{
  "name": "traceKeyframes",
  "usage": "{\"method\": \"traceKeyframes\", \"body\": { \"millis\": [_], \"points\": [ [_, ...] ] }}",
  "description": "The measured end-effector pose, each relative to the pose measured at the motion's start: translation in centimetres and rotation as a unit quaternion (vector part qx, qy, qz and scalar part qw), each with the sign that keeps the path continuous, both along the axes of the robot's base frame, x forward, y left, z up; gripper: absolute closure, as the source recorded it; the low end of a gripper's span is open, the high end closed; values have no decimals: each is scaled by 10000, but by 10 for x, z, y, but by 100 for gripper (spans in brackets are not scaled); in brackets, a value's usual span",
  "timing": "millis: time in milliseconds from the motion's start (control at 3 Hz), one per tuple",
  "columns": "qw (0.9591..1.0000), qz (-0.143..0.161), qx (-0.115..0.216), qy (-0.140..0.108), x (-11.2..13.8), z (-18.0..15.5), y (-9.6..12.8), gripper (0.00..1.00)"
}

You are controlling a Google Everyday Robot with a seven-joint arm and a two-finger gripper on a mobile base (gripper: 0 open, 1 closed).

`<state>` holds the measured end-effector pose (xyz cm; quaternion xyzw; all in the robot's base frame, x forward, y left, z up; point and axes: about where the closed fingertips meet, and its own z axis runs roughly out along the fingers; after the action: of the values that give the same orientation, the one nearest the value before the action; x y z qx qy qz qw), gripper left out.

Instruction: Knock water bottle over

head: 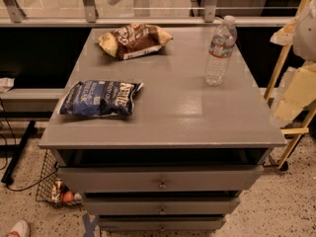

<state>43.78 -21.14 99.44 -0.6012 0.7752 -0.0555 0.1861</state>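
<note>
The water bottle stands upright near the back right of the grey table top. It is clear ribbed plastic with a white cap and a white-and-red label band. My gripper shows as a pale shape at the right edge of the view, off the table's right side. It is about level with the bottle's top, to its right, and well apart from it. A white part of my arm is above it.
A brown chip bag lies at the back left and a blue chip bag at the front left. The table has drawers below. A yellow wooden frame stands to the right, and a wire basket sits on the floor at the left.
</note>
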Motion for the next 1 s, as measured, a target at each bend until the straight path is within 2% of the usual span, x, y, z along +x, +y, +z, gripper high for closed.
{"method": "traceKeyframes", "body": {
  "millis": [333,667,1000],
  "points": [
    [10000,0,0,-1,0,0,0,0],
    [9986,-237,418,-237,23,-3,-16,0],
    [9890,-607,1198,-619,68,-15,-43,0]
  ]
}}
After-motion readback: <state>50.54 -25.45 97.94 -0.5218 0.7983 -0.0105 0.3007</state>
